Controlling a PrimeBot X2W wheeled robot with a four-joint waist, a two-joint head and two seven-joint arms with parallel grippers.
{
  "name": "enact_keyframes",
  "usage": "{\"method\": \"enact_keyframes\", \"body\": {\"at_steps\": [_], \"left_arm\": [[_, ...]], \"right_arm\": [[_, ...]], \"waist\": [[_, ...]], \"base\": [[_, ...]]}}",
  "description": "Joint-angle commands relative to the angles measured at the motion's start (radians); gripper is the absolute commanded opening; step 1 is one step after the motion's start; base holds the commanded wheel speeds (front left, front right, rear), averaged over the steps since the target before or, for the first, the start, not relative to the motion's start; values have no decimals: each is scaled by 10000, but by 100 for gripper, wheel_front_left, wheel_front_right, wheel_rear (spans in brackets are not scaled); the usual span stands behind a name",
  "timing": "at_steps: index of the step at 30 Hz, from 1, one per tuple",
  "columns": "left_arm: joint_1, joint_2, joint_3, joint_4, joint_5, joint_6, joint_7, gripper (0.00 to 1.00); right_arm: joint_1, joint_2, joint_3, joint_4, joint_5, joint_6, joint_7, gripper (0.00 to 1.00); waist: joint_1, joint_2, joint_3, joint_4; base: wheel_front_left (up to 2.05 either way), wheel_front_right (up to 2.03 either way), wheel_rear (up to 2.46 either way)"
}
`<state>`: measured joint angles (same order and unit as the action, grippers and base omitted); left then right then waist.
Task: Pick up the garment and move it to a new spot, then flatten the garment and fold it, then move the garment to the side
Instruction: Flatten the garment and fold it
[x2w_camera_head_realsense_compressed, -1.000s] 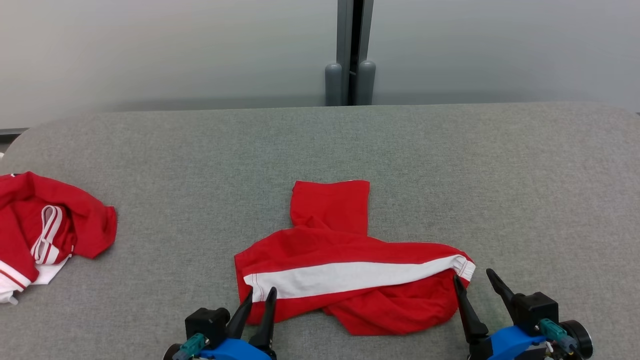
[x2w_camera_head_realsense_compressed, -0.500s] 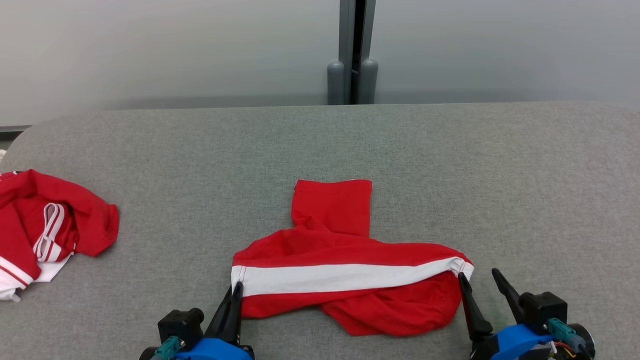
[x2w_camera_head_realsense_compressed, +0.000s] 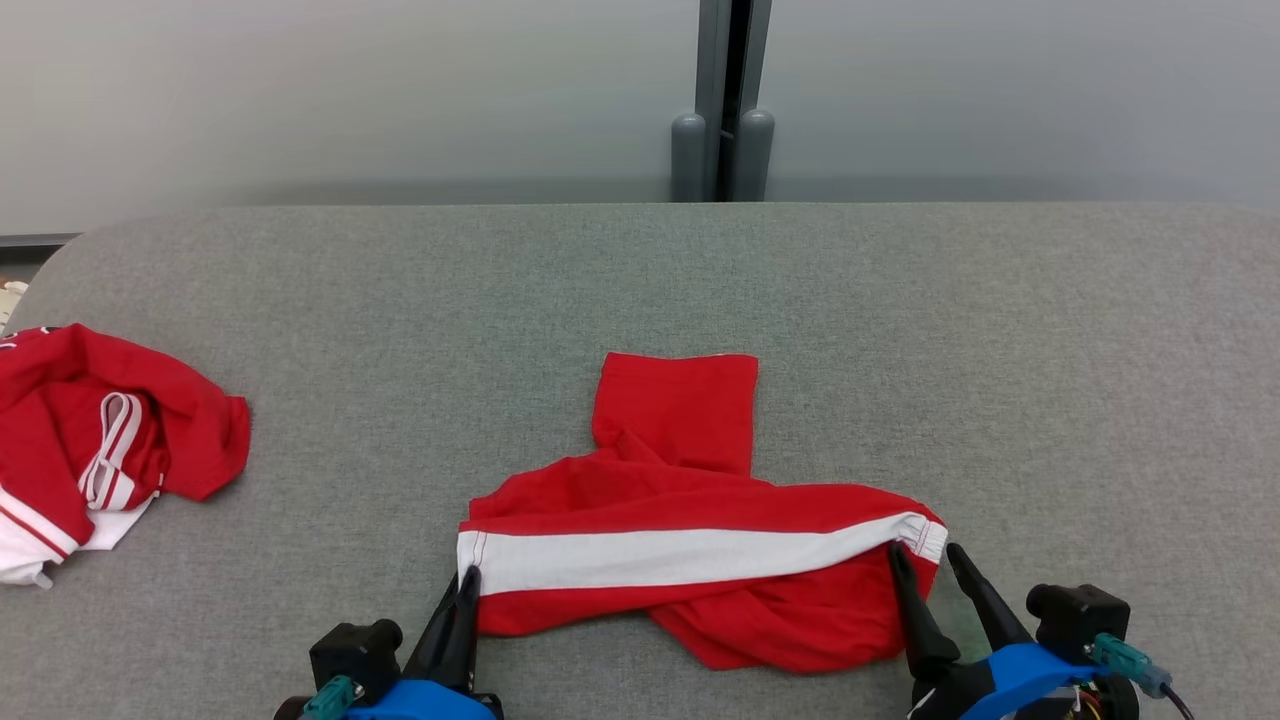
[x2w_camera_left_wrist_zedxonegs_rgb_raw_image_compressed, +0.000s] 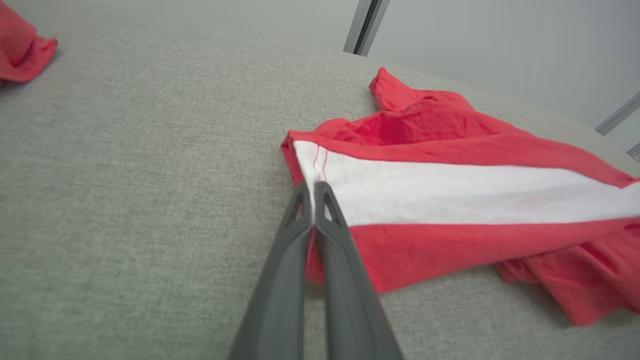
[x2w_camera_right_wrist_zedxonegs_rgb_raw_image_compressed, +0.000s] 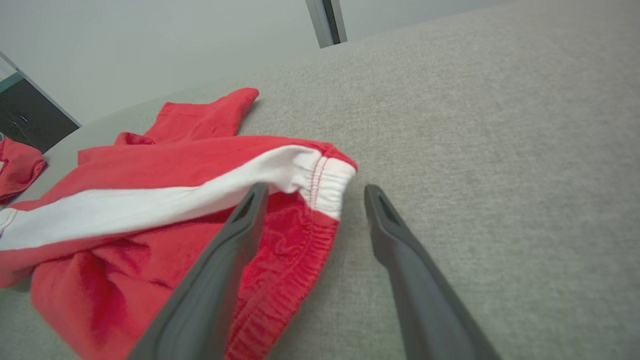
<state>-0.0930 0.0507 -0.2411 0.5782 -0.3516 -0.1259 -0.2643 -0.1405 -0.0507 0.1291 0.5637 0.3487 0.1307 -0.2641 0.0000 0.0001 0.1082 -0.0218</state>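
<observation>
- The left gripper (x2w_camera_left_wrist_zedxonegs_rgb_raw_image_compressed: 314, 189) is clamped, fingers together, on the hem corner of the red garment (x2w_camera_head_realsense_compressed: 690, 500).
- The right gripper (x2w_camera_head_realsense_compressed: 922, 552) stands apart, straddling the waistband end on the grey table (x2w_camera_head_realsense_compressed: 950, 320).

Even, diffuse light; faint soft shadows edge the crumpled red-and-white cloth garment (x2w_camera_head_realsense_compressed: 680, 500); wrist views bow at their margins.

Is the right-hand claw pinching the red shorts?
No, the right gripper stands open, its fingers apart at the corner of the red garment.
</observation>
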Motion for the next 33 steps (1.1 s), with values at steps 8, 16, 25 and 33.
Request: {"method": "enact_keyframes", "body": {"at_steps": [8, 16, 25, 33], "left_arm": [[-39, 2, -13, 97, 113, -79, -3, 0], [-93, 2, -30, 133, 177, -79, -3, 0], [-178, 2, -1, -36, 127, -79, -2, 0], [-479, 0, 178, -1140, 241, -78, -4, 0]], "right_arm": [[-328, -155, 131, 355, 1038, 0, -3, 100], [-528, -240, 388, 534, 1178, 0, -3, 47], [-606, -249, 173, 47, 1025, 0, -5, 0], [-477, -454, 99, -936, 882, 0, -5, 0]], "waist": [[0, -1, 57, 3], [0, -1, 157, 19], [0, -1, 148, -8], [0, -1, -400, -111]], "base": [[0, 0, 0], [0, 0, 0], [0, 0, 0], [0, 0, 0]]}}
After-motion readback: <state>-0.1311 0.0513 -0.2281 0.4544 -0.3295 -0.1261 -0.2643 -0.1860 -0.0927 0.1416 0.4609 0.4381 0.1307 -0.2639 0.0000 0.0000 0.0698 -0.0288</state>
